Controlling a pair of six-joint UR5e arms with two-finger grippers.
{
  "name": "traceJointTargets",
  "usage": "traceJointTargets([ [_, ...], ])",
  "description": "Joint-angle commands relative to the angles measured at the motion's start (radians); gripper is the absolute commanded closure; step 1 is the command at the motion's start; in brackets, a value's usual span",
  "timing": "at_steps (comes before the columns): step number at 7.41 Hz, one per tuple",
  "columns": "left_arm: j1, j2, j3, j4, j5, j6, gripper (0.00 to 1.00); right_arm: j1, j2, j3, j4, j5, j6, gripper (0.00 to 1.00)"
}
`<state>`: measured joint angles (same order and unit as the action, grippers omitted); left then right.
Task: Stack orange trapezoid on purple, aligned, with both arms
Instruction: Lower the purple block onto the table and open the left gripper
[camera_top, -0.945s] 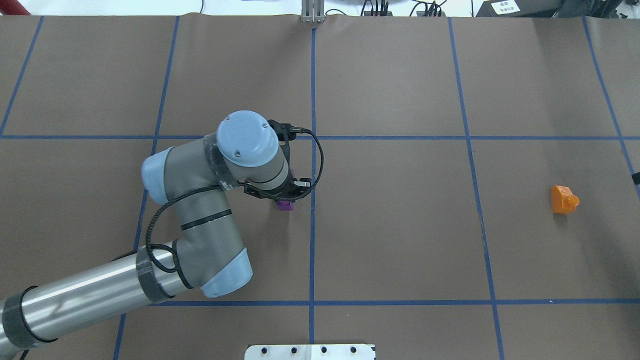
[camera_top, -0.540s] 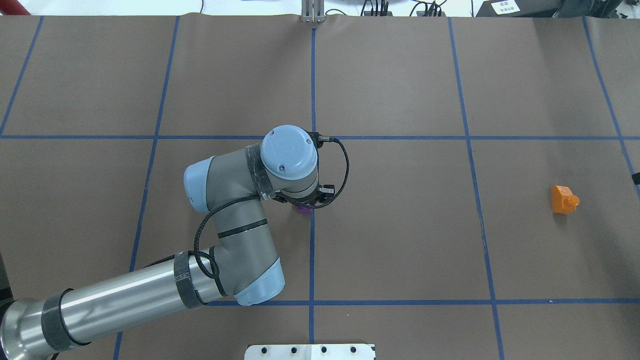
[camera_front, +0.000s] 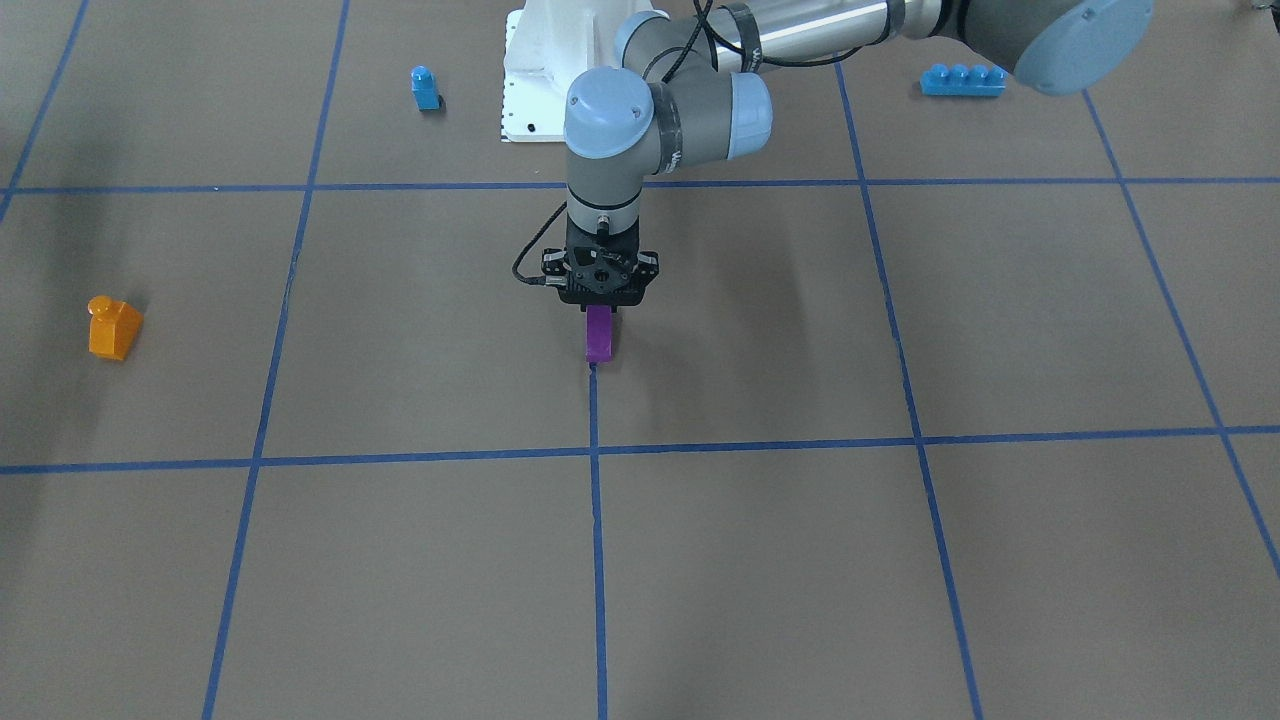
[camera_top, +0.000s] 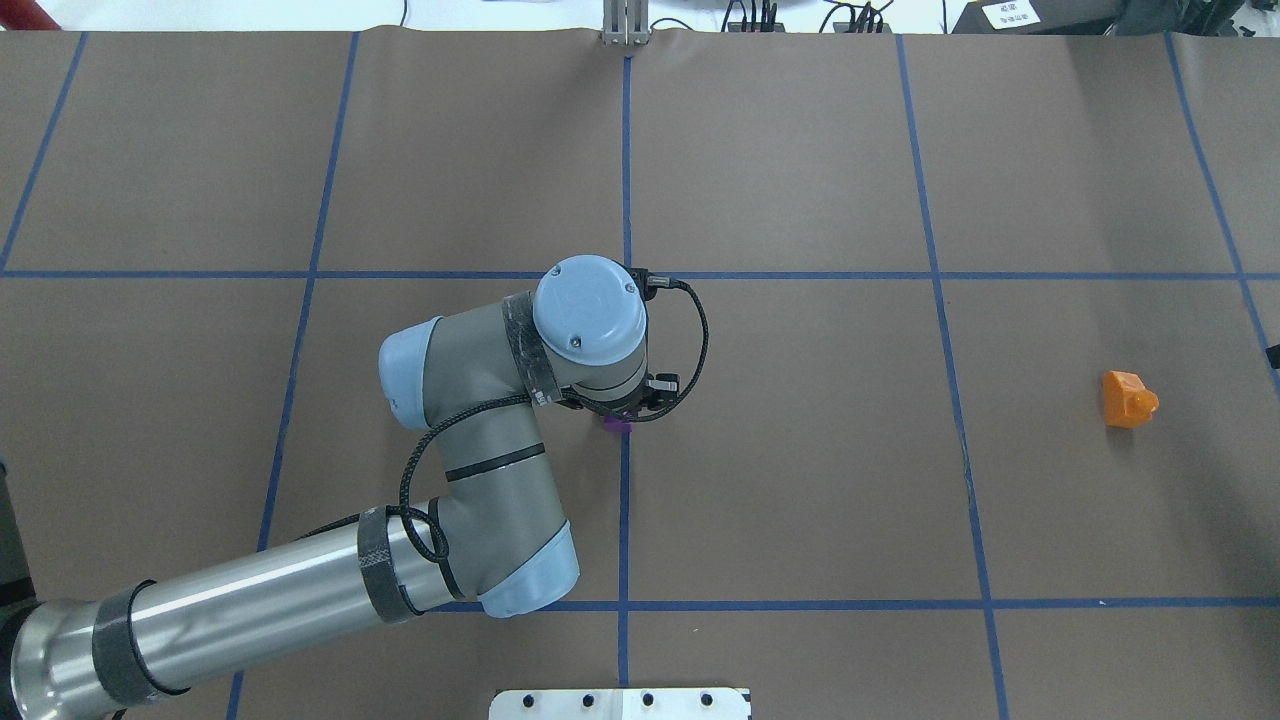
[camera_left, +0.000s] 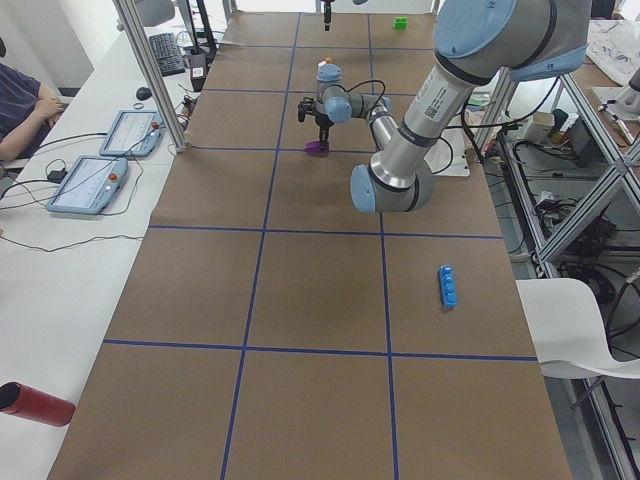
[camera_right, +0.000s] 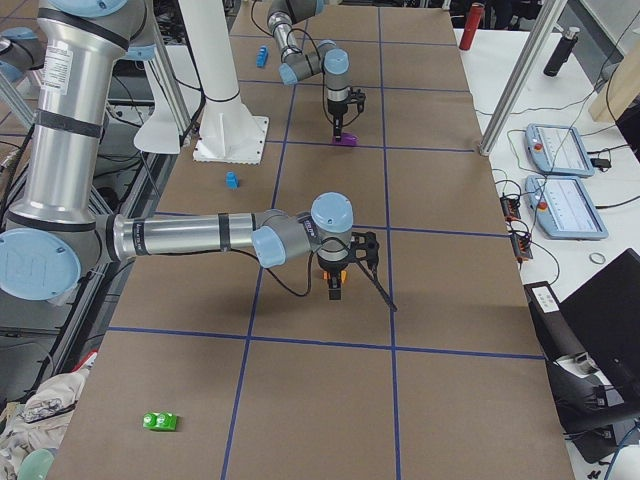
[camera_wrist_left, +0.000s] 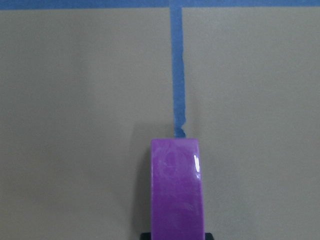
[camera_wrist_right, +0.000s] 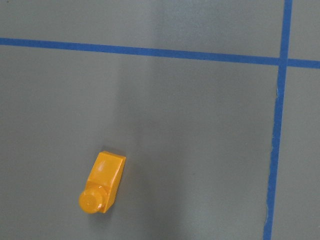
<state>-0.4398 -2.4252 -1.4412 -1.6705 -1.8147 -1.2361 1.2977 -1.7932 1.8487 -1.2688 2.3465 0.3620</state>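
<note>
The purple block hangs in my left gripper, which is shut on it, at the table's centre over the end of a blue tape line. It sits low at the table; I cannot tell whether it touches. It also shows in the left wrist view and, mostly hidden under the wrist, in the overhead view. The orange trapezoid lies alone on its side at the far right, stud pointing right, and shows in the right wrist view. My right gripper hovers above it; I cannot tell whether it is open.
A blue single-stud block and a long blue four-stud brick lie near the white base. A green block lies at the right end. Blue tape lines divide the brown table cover.
My left arm has moved to the right with the purple block, from left of the centre tape line onto it. The orange trapezoid has not moved.
</note>
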Motion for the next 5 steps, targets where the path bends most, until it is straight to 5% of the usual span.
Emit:
traceJointTargets([
  [1, 0.001, -0.001, 0.010, 0.000, 0.000, 0.001, 0.90, 0.000, -0.002, 0.000, 0.000, -0.007, 0.000, 0.00],
  [5, 0.006, -0.011, 0.012, 0.000, -0.002, 0.001, 0.78, 0.000, -0.002, 0.000, 0.000, -0.007, 0.000, 0.00],
])
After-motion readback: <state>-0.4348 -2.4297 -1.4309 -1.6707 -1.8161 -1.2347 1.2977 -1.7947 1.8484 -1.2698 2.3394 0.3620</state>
